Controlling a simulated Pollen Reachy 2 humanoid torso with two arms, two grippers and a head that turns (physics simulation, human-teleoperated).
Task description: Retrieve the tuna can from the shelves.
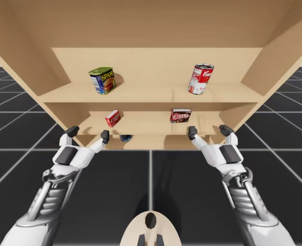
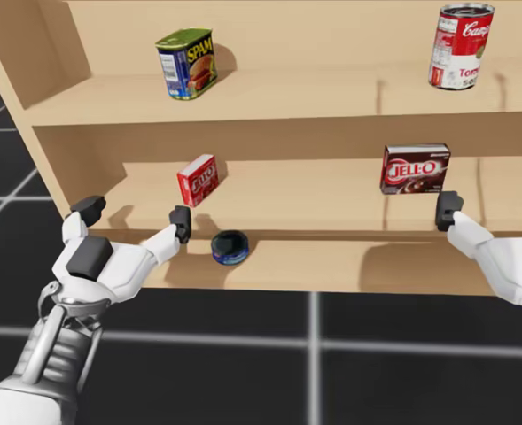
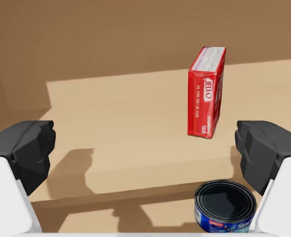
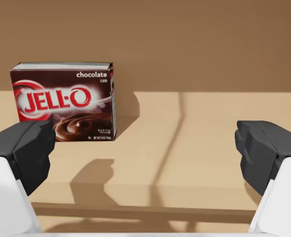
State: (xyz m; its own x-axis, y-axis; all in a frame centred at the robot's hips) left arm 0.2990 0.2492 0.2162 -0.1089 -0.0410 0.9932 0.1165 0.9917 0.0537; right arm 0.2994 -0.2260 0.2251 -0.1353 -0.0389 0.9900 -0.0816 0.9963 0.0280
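Observation:
The tuna can (image 2: 230, 247) is a low, round blue can lying on the lowest shelf board, partly tucked under the middle shelf in the high view (image 1: 125, 138). My left gripper (image 2: 135, 216) hovers open just left of it, at the shelf's front edge. In the left wrist view the can (image 3: 225, 205) sits below and ahead of the open gripper (image 3: 145, 148), close to one finger. My right gripper (image 1: 208, 131) is open in front of the middle shelf, with nothing between its fingers (image 4: 145, 148).
A small red box (image 2: 198, 180) and a brown box (image 2: 415, 169) stand on the middle shelf. On the top shelf (image 1: 151, 93) are a blue and yellow rectangular can (image 1: 102, 80) and a red and white can (image 1: 201, 78). Wooden side walls flank the shelves.

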